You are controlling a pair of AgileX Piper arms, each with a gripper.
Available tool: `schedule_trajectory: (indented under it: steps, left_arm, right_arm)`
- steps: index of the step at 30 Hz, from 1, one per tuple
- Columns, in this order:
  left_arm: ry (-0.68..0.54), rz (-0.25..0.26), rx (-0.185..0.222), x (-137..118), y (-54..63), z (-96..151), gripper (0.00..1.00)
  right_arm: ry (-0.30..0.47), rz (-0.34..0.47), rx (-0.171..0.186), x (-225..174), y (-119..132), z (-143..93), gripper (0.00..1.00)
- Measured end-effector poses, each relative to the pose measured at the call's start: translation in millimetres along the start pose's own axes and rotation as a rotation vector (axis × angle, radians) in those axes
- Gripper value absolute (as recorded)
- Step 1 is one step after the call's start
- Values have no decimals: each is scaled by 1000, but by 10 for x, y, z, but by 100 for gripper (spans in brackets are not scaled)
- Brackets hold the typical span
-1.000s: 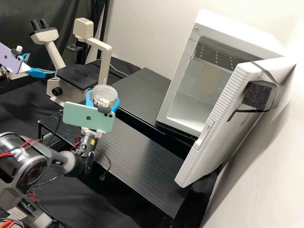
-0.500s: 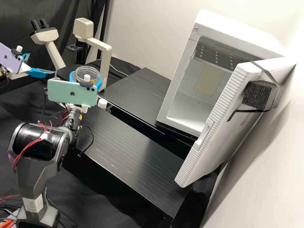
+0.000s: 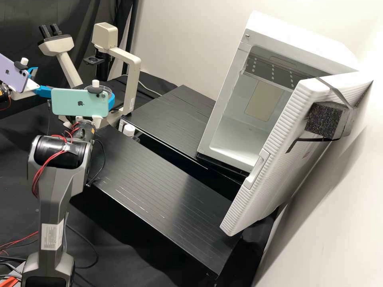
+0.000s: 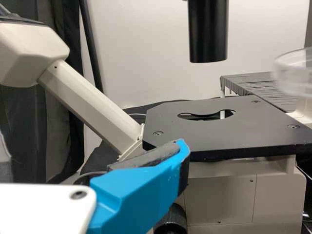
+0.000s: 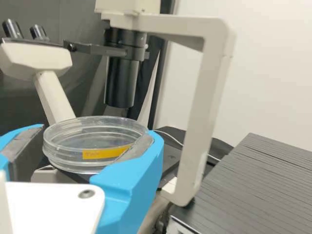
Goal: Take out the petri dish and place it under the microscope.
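In the high view my left gripper (image 3: 48, 80) stands open at the far left, near the microscope (image 3: 133, 75); in the left wrist view the left gripper (image 4: 92, 151) has one blue finger beside the black stage (image 4: 224, 131). My right gripper (image 3: 98, 91), partly behind its green phone, is shut on the clear petri dish (image 3: 105, 90). Seen from the right wrist, the right gripper (image 5: 99, 132) grips the level dish (image 5: 73, 156), which bears a yellow label. The dish (image 4: 295, 73) also appears in the left wrist view, higher than the stage and towards its edge.
The microscope's black tube (image 4: 208, 31) hangs over the stage, and its upright arm (image 5: 207, 92) rises beside the dish. A white incubator (image 3: 239, 135) stands at the right with its door (image 3: 279, 159) open. A black slatted platform (image 3: 159, 175) lies in front.
My right gripper has carried the dish left and away from the camera, towards the microscope stage. The left arm has kept still.
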Motion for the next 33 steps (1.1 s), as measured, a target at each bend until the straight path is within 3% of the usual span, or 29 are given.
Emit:
schedule_trajectory:
  steps: [3,6,19,29,33]
  left_arm:
    - [0,0,0,0,0,0,100]
    - [0,0,0,0,0,0,100]
    - [0,0,0,0,0,0,100]
    - [0,0,0,0,0,0,100]
    - [0,0,0,0,0,0,100]
  right_arm:
    - [-16,-5,-10,132,-28,9,0]
    - [-44,-2,13,277,-64,37,0]
    - [-108,0,55,766,-204,133,0]
    - [-75,1,-13,1021,-362,27,0]
    - [-99,-15,-19,1122,-488,37,0]
